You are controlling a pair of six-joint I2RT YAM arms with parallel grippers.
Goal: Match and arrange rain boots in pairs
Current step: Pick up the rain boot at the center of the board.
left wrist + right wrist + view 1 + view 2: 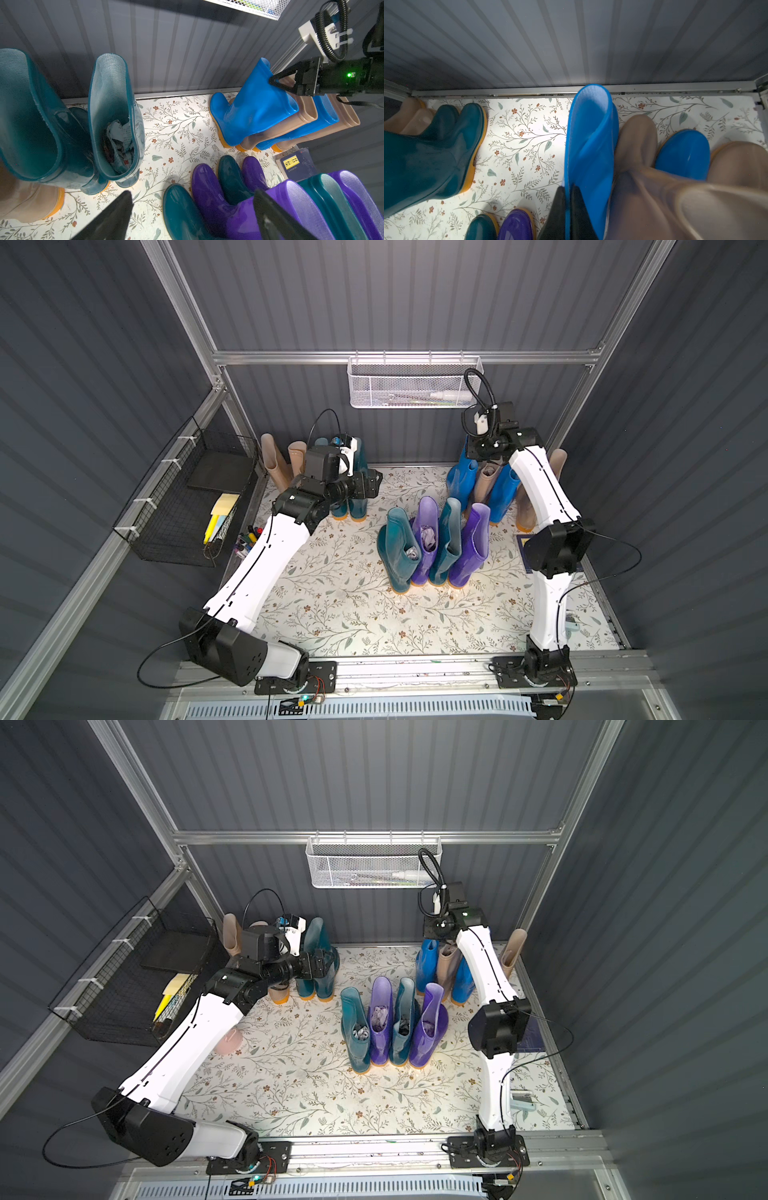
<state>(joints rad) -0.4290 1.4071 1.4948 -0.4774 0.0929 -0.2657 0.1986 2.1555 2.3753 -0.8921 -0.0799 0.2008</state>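
a: right gripper (568,189)?
b: clamped on shaft rim of bright blue boot (589,145), back right by the back wall (571,41), beside a beige boot (635,145).
a: pointing?
b: upright on sole, long axis near vertical, toe toward wall. left gripper (192,193) spread wide, holding nothing.

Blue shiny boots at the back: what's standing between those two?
A tall beige rubber boot stands squeezed between the two bright blue rubber boots. Both top views and the left wrist view show it.
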